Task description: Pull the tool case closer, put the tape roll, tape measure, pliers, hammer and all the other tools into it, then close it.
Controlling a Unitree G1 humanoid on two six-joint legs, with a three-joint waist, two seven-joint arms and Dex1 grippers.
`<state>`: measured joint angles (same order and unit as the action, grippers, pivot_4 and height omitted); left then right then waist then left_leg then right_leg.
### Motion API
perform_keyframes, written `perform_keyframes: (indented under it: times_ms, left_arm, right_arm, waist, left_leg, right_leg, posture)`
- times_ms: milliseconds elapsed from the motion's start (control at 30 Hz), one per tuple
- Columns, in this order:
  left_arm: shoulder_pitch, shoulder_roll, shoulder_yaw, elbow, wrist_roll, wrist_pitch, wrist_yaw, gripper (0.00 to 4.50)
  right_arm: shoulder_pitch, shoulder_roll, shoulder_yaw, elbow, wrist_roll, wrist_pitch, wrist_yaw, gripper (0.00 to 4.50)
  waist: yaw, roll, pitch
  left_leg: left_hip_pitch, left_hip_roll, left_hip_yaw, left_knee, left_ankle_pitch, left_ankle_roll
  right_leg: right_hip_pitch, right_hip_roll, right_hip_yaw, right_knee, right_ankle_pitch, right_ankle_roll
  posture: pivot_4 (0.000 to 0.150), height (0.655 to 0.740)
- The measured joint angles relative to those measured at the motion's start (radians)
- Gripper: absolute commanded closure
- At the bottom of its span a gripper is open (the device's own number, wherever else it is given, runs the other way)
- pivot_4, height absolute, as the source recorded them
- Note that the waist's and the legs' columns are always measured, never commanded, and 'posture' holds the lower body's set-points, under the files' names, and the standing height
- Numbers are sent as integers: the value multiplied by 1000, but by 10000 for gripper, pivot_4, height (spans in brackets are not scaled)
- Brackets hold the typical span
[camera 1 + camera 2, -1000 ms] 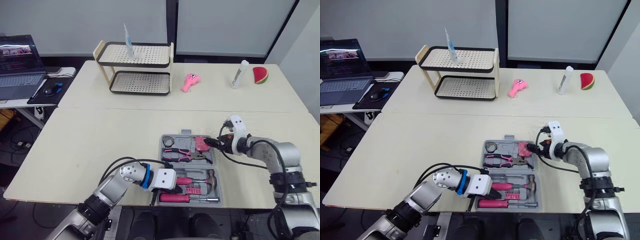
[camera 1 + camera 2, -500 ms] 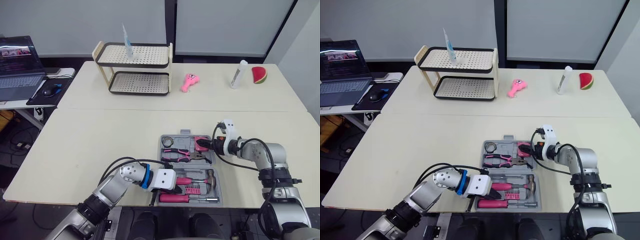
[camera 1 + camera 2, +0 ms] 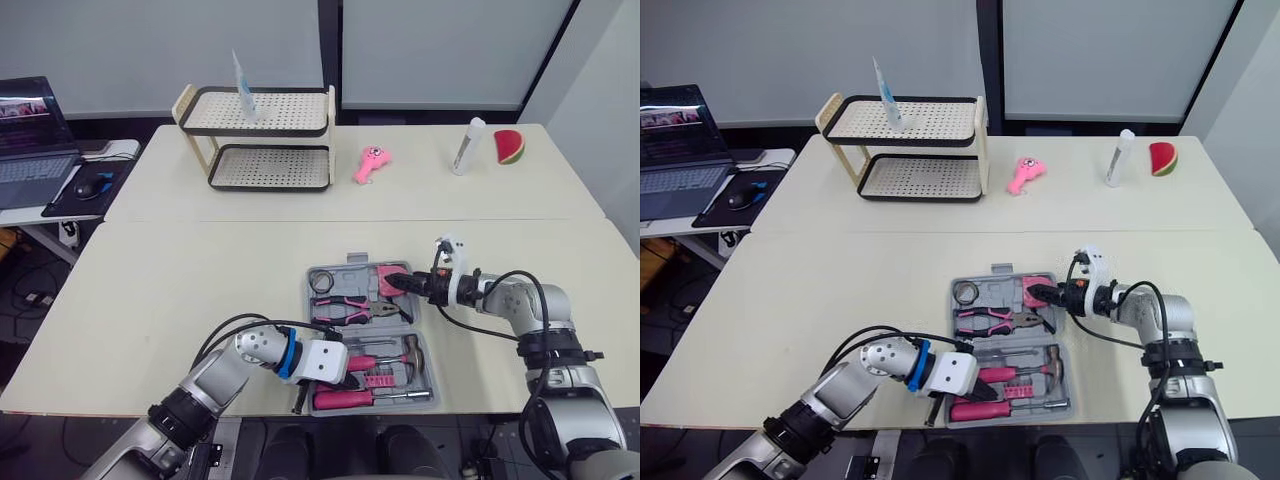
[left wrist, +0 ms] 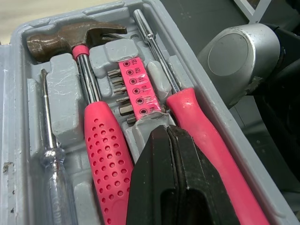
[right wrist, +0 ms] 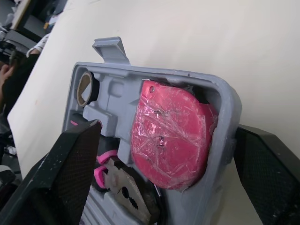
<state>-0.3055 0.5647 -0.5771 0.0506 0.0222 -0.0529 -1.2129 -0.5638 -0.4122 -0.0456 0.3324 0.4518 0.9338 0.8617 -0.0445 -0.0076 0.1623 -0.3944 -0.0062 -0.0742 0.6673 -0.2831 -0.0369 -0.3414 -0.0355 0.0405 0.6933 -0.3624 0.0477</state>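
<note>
Grey tool case [image 5: 115, 96] lies open, tools seated. Right gripper [image 3: 403, 284] spreads its fingers wide, pink tape measure [image 5: 171, 133] between them at the case corner; left gripper [image 4: 165, 133], pinched shut, rests between hammer [image 4: 91, 117] and screwdriver [image 4: 206, 140] handles. Folding now could jam it or spill tools.

The grey moulded-plastic tool case [image 4: 63, 108] looks matt; the claw hammer [image 4: 96, 126] has a dull metal head and a glossy pink dimpled plastic grip; crinkled clear film shines over the round pink tape measure [image 5: 171, 133]; the pale tabletop [image 5: 187, 37] is smooth, matt.
</note>
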Motion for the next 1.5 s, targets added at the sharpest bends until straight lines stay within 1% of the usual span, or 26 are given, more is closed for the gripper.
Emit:
perform_keyframes:
  times_ms: [267,500,667,800,933,1133,1267,1400,1500]
  left_arm:
    - [-2,5,-1,-1,0,-1,-6,45000]
    - [-2,5,-1,-3,0,0,-7,45000]
    - [1,5,-1,-6,0,0,-4,45000]
    - [17,10,13,-20,-1,4,3,45000]
    - [67,20,59,-63,-46,68,5,45000]
    - [142,121,152,-166,-143,189,-20,45000]
    - [200,230,261,-294,-254,288,-49,45000]
    - [259,290,336,-321,-299,337,-53,45000]
    - [325,322,399,-303,-310,354,-31,45000]
  right_arm:
    - [-4,-29,56,-10,-4,-71,95,546]
    - [-5,-35,92,-37,-9,-121,136,546]
    - [-5,-58,111,-96,-9,-151,165,546]
    - [-1,-111,130,-166,-12,-180,203,546]
    - [34,-164,145,-262,-8,-182,232,546]
    - [73,-207,149,-351,-1,-178,252,546]
    - [115,-245,158,-426,-10,-218,253,546]
    - [164,-295,157,-514,-12,-252,255,546]
    - [250,-388,141,-654,-12,-275,267,546]
  waist:
    - [-6,0,0]
    - [-6,0,0]
    - [-6,0,0]
    - [-6,0,0]
    - [-6,0,0]
    - [-4,0,1]
    - [-2,0,1]
    - [5,0,1]
    - [13,0,2]
  left_leg:
    - [0,0,0,-1,0,0]
    - [0,0,0,-1,0,0]
    - [0,0,0,-1,0,0]
    - [0,0,-1,-1,0,0]
    - [-1,1,-2,-1,0,0]
    - [-3,0,-2,-1,0,0]
    - [-5,1,-2,-1,0,0]
    - [-5,0,-1,-1,0,0]
    - [-5,1,-2,-2,0,0]
  right_leg:
    - [0,0,0,0,0,0]
    - [0,0,0,0,0,0]
    - [0,0,0,-1,0,0]
    - [-1,-1,0,-1,0,0]
    - [-1,-2,0,-1,0,0]
    - [-3,-2,0,-2,0,0]
    - [-4,-3,0,-2,0,0]
    - [-4,-2,0,-3,0,0]
    - [-4,-3,-1,-4,0,0]
  posture:
    - [1500,7290]
    - [1500,7290]
    - [1500,7290]
    - [1500,7290]
    - [1500,7290]
    - [1500,7290]
    - [1500,7290]
    - [1500,7290]
    - [1500,7290]
